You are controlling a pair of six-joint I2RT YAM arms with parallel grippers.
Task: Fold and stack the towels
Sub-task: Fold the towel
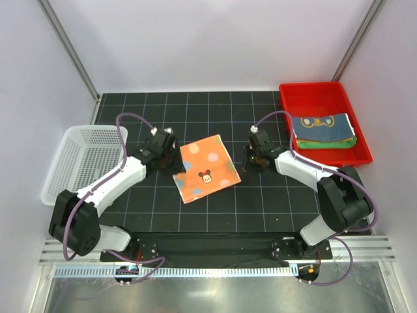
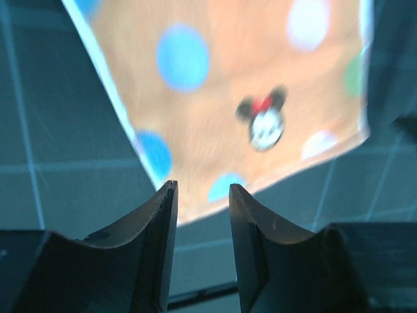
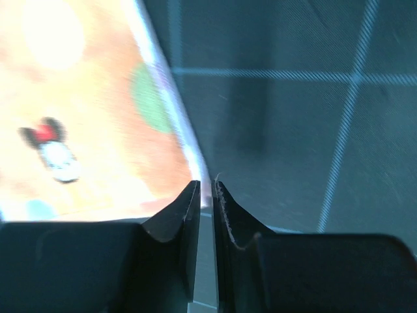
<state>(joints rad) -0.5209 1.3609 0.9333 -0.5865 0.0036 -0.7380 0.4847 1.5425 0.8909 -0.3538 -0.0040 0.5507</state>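
A towel (image 1: 206, 168), orange with pale, blue and green dots and a small mouse face, lies flat on the black grid mat between my grippers. My left gripper (image 1: 172, 158) is open and empty above its left edge; in the left wrist view (image 2: 202, 190) the towel (image 2: 247, 78) lies beyond the fingertips. My right gripper (image 1: 249, 158) is shut with only a slit and holds nothing, just off the towel's right edge (image 3: 85, 117), as the right wrist view (image 3: 206, 186) shows. A folded yellow and dark blue towel (image 1: 320, 125) lies on a folded green towel (image 1: 326, 145).
The two folded towels sit in a red tray (image 1: 306, 88) at the back right. A white mesh basket (image 1: 85, 163) stands at the left edge of the mat. White walls enclose the back and sides.
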